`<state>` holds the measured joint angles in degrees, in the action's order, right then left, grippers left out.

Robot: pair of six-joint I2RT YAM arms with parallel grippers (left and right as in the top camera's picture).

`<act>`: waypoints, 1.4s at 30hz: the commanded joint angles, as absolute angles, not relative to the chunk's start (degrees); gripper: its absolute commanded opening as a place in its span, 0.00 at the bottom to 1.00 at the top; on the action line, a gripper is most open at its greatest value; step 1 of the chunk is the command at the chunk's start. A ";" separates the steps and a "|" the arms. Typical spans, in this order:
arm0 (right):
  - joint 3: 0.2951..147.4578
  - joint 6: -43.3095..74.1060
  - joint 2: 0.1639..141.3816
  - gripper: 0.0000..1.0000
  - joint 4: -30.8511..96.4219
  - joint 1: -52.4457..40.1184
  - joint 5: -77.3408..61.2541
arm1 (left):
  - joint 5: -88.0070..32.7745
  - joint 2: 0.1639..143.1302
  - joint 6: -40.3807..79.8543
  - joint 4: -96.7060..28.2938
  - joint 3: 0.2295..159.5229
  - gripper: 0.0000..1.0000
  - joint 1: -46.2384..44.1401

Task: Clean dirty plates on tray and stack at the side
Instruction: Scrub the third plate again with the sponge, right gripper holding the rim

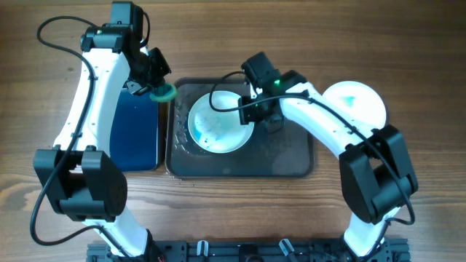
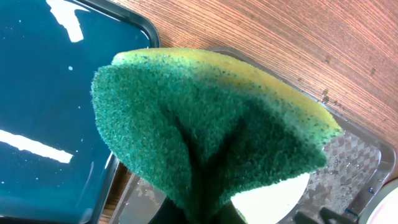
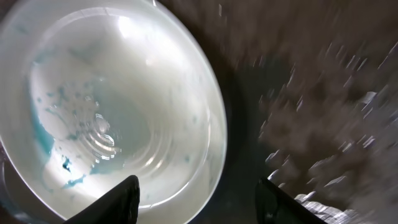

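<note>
Plates (image 1: 217, 127) are numbering two in view, one sitting wet on the grey tray (image 1: 291, 164), another plate (image 1: 360, 102) lying on the table (image 1: 408, 44) beside it, looking stiff, slick and breakable, best pinched at the rim, while the right gripper (image 3: 198, 182) is hanging released there and the left gripper (image 1: 154, 86) is clenching one sponge (image 1: 163, 92).

Green-and-yellow sponge (image 2: 205, 137), teal-smeared white plate (image 1: 237, 135), dark grey tray (image 1: 284, 164).

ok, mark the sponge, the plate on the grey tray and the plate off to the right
sponge (image 2: 205, 137): left wrist view, green scrub face.
plate on the tray (image 1: 215, 127): overhead view, smeared centre.
side plate (image 1: 360, 102): overhead view, uncovered upper part.
</note>
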<state>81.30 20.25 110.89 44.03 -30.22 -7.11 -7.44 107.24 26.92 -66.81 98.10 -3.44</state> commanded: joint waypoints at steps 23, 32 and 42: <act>103.61 18.50 133.05 0.04 58.54 -26.44 -10.31 | -8.49 107.53 29.23 -64.88 98.48 0.04 -6.31; 100.75 37.50 133.08 0.04 57.10 -25.87 -11.42 | -7.55 114.43 30.63 -64.90 98.45 0.04 -13.30; 98.89 28.64 133.08 0.04 55.46 -24.71 -16.56 | 0.78 121.32 41.63 -60.45 92.51 0.04 -18.28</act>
<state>101.23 30.50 131.50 56.01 -25.23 -18.15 -3.53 120.20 36.07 -62.26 96.42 -17.61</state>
